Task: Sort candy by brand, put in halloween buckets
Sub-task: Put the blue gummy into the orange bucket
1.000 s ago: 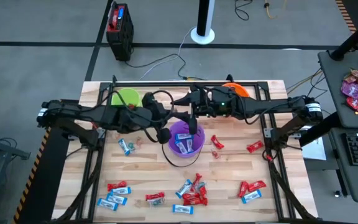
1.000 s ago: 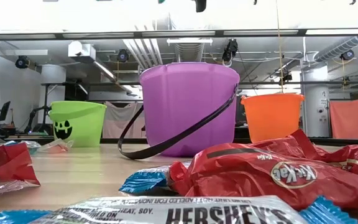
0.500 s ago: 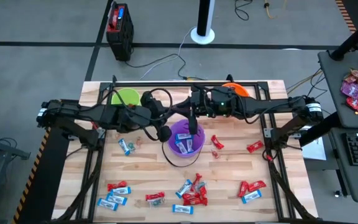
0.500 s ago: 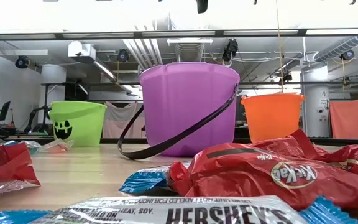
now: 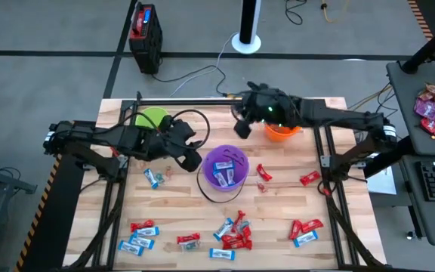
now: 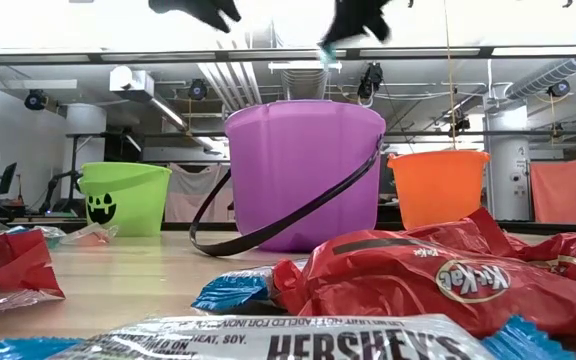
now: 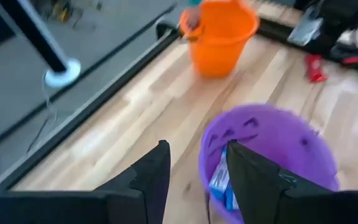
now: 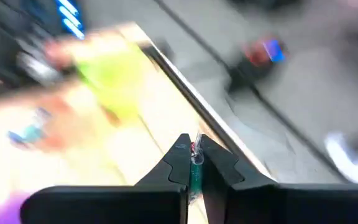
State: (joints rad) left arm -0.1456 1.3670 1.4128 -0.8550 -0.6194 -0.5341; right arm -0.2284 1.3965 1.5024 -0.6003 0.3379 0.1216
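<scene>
Clenched on a thin sliver of wrapped candy [image 8: 195, 163] showing teal and a touch of red, the right gripper [image 5: 242, 127] hangs above the bench's far edge, just beside the round orange plastic bucket [image 5: 282, 133]. Half a second ago it stood over the round purple plastic bucket [image 5: 226, 149] at mid-bench. The left gripper [image 7: 197, 149], its jaws parted with nothing between them, has drawn back to that bucket's left side, where before the two grippers met above its mouth.

By the look of it, the right arm has come away with a piece and is carrying it off for sorting. It is bound for the orange bucket, not for the round lime-green plastic bucket [image 5: 153, 119] near the far left corner, which its wrist camera faces.

Light blue wrapped pieces [image 5: 221, 175] lie inside the purple bucket. Many more red and blue wrapped candies [image 5: 232, 234] are scattered along the bench's near edge, with a few at mid-bench right of the purple bucket, so most of the sorting looks undone.

The held piece's brand cannot be read, and the right wrist view is smeared by motion. From above, the right arm covers part of the orange bucket, and nothing can be made out inside it or the green one. In the low view both grippers are cut off at the top edge, with only a pale blue scrap showing under one of them
</scene>
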